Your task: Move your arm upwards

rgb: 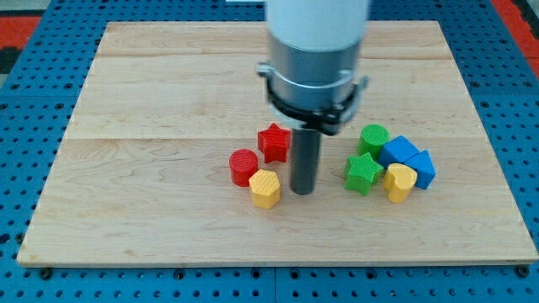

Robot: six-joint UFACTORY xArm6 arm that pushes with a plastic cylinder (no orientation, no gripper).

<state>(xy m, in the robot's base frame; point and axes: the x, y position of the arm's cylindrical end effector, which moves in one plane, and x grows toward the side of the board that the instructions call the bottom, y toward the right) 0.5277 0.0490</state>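
Note:
My tip (302, 191) rests on the wooden board (168, 101) near the middle, below the arm's grey body (313, 76). Just left of the tip lies a yellow hexagon block (264, 188); a red cylinder (243, 166) touches that block's upper left. A red star block (274, 141) sits up and left of the rod, close to it. To the tip's right is a cluster: a green star (363, 172), a green cylinder (373, 138), a blue block (399, 151), a second blue block (422, 167) and a yellow block (400, 181).
The board lies on a blue pegboard surface (25, 126). A red area shows at the view's top corners (25, 17). The arm's body hides part of the board's top middle.

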